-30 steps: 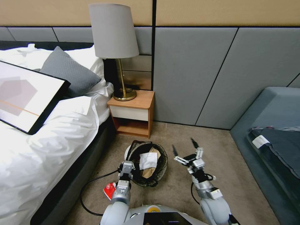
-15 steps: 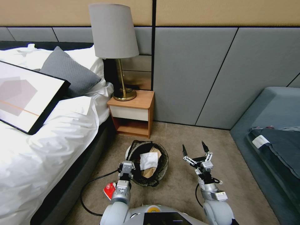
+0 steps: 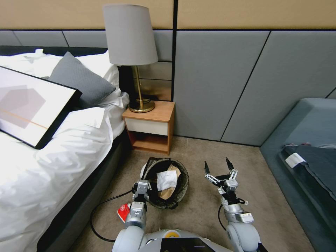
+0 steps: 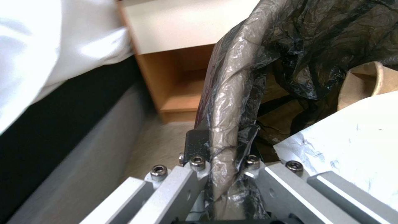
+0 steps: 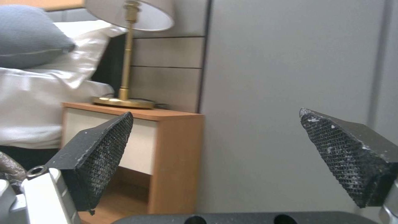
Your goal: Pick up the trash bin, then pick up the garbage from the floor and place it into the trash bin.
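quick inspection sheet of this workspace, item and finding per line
surface: brown carpet, bare beside the bin
job's things: trash bin gripped at its bagged rim, holding white paper and a brown paper bag; red packet lies on the carpet by the left arm
clutter: framed picture on the bed, dark cloth item on the sofa
grippers: left gripper shut on the bin rim; right gripper raised, jaws apart, holding nothing
cables: black cable looped on the carpet beside the bed
surroundings: bed, nightstand with lamp, grey sofa

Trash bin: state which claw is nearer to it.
Left. The left claw is clamped on the trash bin rim; the right claw hangs open beside it, apart.
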